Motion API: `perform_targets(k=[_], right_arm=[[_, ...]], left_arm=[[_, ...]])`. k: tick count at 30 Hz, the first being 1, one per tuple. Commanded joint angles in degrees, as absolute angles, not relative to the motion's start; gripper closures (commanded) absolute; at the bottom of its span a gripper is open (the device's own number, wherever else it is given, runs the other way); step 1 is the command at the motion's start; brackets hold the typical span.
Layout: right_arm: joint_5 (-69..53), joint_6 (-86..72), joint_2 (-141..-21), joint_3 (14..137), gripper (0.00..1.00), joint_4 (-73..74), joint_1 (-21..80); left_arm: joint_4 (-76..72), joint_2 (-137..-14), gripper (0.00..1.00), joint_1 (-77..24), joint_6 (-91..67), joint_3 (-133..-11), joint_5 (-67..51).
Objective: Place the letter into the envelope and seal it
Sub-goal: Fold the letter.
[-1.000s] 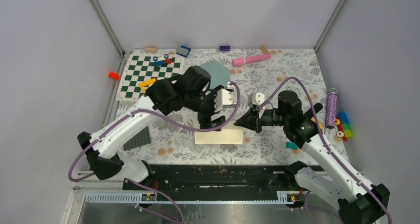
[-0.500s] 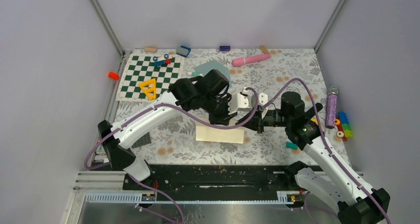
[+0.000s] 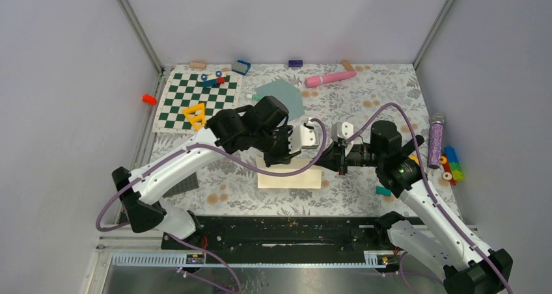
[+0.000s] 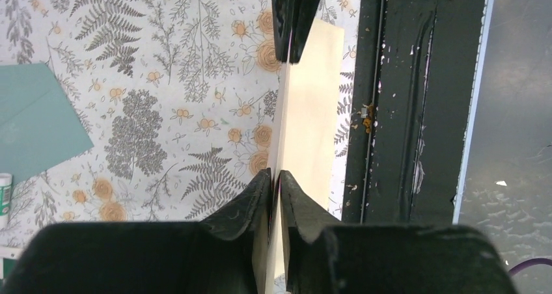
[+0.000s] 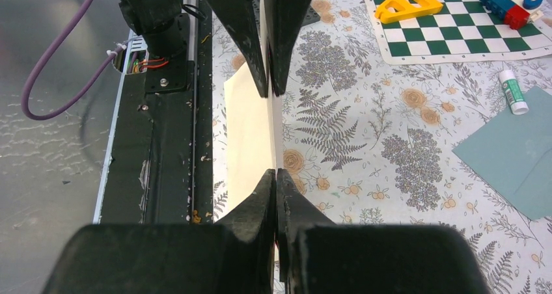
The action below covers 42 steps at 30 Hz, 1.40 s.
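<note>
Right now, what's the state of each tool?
Left tool: closed, pinching the edge of the cream letter.
Right tool: closed, pinching the same letter at its opposite end.

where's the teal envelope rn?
Top view: the flat grey-teal paper envelope lies at far centre, between the green-and-white chequered board and the pink cylinder, partly hidden behind the left arm.
</note>
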<state>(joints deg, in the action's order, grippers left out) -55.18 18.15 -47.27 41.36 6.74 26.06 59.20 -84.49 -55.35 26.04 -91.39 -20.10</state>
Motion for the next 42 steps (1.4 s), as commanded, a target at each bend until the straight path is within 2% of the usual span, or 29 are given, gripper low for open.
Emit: perform_targets(k=[1,25,33,35,36,38,39,42], right_arm=[[-56.8,17.9,-46.6,41.1,1.0,4.5,25.4],[-58.1,17.4,-46.7,41.2,1.0,4.6,23.9],[-57.9,17.5,-46.7,41.2,1.0,4.5,23.6],[-57.9,17.6,-46.8,41.3,1.0,4.5,23.6],[-57.8,17.6,-46.8,41.3,1.0,4.5,23.6],[-57.8,17.6,-46.9,41.3,1.0,4.6,23.6],[-57.8,17.7,-46.9,41.2,1.0,4.5,23.7],[-57.7,17.8,-46.8,41.2,1.0,4.5,23.6]], left_arm=[[57.3,-80.6,0.88,-54.4,27.0,-89.6,-17.5],[61.4,-71.2,0.87,-44.9,31.8,-82.9,-16.4],[63.4,-69.2,0.91,-42.2,33.7,-81.5,-16.2],[63.9,-68.6,0.82,-41.9,34.0,-81.9,-16.9],[64.1,-68.2,0.71,-41.9,33.9,-82.3,-17.4],[64.6,-67.8,0.42,-41.9,33.7,-83.6,-19.8],[64.7,-67.8,0.31,-41.9,33.5,-84.8,-21.3],[64.7,-68.4,0.17,-42.0,32.7,-87.6,-25.2]])
